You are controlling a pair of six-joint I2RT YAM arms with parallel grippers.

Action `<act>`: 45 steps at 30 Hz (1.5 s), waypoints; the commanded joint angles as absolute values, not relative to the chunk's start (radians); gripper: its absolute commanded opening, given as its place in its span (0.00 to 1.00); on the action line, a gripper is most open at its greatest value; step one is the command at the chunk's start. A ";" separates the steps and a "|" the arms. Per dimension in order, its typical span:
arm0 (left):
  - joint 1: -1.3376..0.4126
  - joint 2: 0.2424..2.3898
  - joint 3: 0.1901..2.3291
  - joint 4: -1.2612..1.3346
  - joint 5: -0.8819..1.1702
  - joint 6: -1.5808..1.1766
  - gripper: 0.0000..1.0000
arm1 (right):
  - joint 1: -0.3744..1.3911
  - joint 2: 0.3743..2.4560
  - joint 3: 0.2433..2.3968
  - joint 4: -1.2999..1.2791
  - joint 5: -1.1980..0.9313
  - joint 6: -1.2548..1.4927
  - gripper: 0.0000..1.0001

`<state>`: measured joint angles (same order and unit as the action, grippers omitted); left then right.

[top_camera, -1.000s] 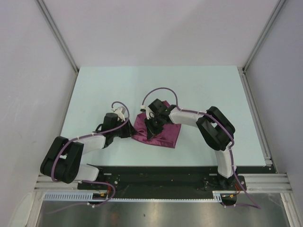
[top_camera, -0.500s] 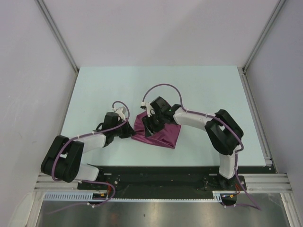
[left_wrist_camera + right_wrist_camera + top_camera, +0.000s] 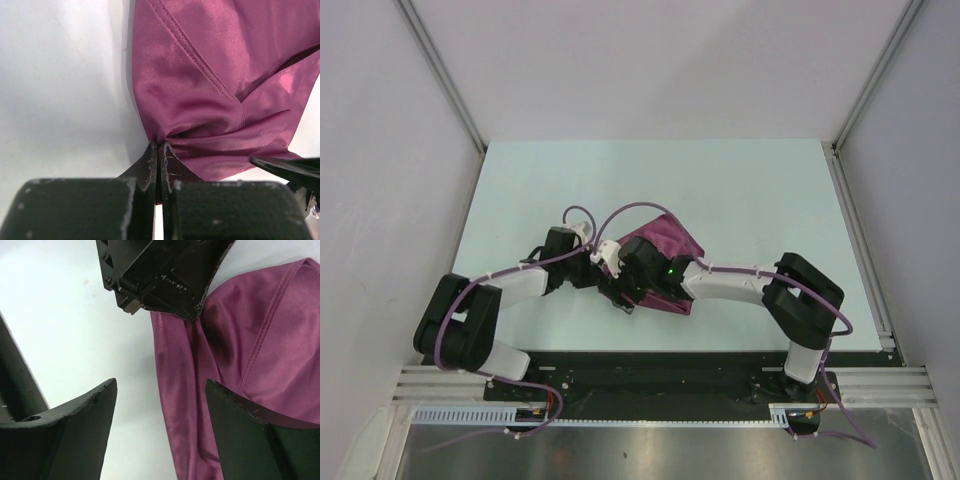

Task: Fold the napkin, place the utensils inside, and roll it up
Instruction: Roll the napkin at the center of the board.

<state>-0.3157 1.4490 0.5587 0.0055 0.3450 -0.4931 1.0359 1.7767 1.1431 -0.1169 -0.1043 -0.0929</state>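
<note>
On table [image 3: 520,180], left jaws pinching napkin [image 3: 200,75]

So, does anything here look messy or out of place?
The napkin lies crumpled, not flat: the left hand pinches its edge, gathering the cloth into creases there. The right hand hangs open over it.

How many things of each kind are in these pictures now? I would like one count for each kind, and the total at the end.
napkin: 1
grippers: 2, the left gripper and the right gripper
table: 1
total: 4
</note>
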 commanded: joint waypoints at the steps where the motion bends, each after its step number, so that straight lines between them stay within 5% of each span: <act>1: -0.308 1.473 0.597 -0.046 0.379 -0.474 0.00 | 1.052 1.821 1.149 -0.035 -0.038 -0.190 0.76; 19: -0.308 1.482 0.606 -0.052 0.387 -0.466 0.00 | 1.026 1.951 1.244 -0.135 -0.054 -0.203 0.68; 29: -0.308 1.463 0.609 -0.060 0.383 -0.466 0.00 | 1.015 1.970 1.287 -0.288 -0.057 -0.167 0.47; 38: -0.305 1.463 0.609 -0.058 0.380 -0.466 0.00 | 1.045 1.947 1.287 -0.364 -0.002 -0.103 0.48; 45: -0.305 1.470 0.609 -0.051 0.391 -0.466 0.00 | 1.054 1.931 1.250 -0.312 0.074 -0.107 0.62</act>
<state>-0.3069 1.4719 0.5838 -0.0326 0.3729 -0.4892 1.0435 1.9434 1.2846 -0.2413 0.0303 -0.1303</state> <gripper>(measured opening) 0.014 0.603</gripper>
